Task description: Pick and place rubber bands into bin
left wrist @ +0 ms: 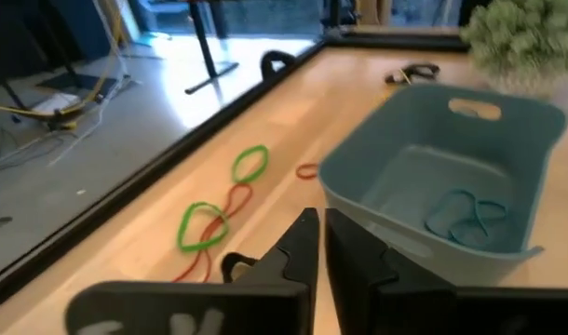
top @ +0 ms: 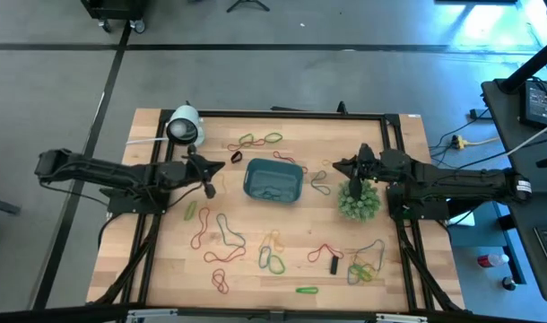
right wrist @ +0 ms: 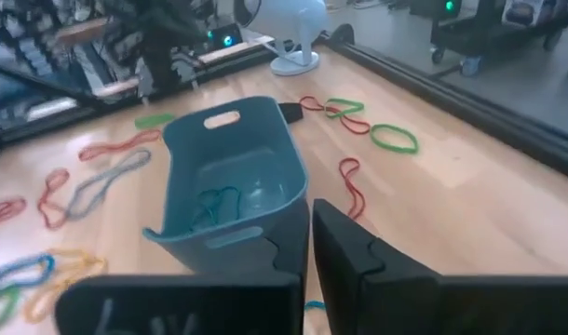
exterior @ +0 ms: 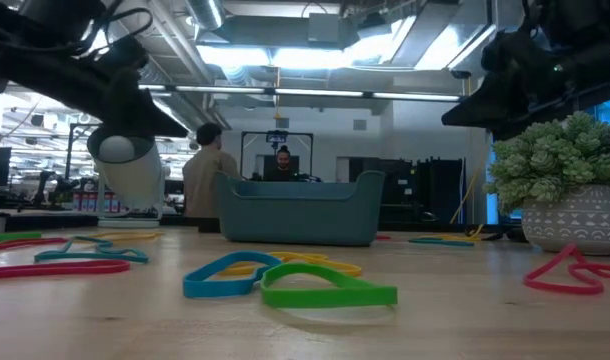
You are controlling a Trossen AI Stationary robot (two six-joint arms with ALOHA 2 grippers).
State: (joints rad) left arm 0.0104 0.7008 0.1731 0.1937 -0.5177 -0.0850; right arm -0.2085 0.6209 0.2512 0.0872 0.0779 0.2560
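Bin: my teal tray point(top: 273, 179) sits mid-table, a few blue-green bands point(left wrist: 466, 216) lying inside.
Rubber bands: red, green, yellow loops point(top: 227, 235) scattered across the wood around it.
My left pincer point(top: 211, 176): just left of the bin, fingers together, holding nothing.
My right pincer point(top: 343, 167): just right of it by the potted plant point(top: 359, 201), fingers together, holding nothing.

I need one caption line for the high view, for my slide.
Two robot arms flank a blue bin on a wooden table, with colourful rubber bands scattered around and a few already inside.
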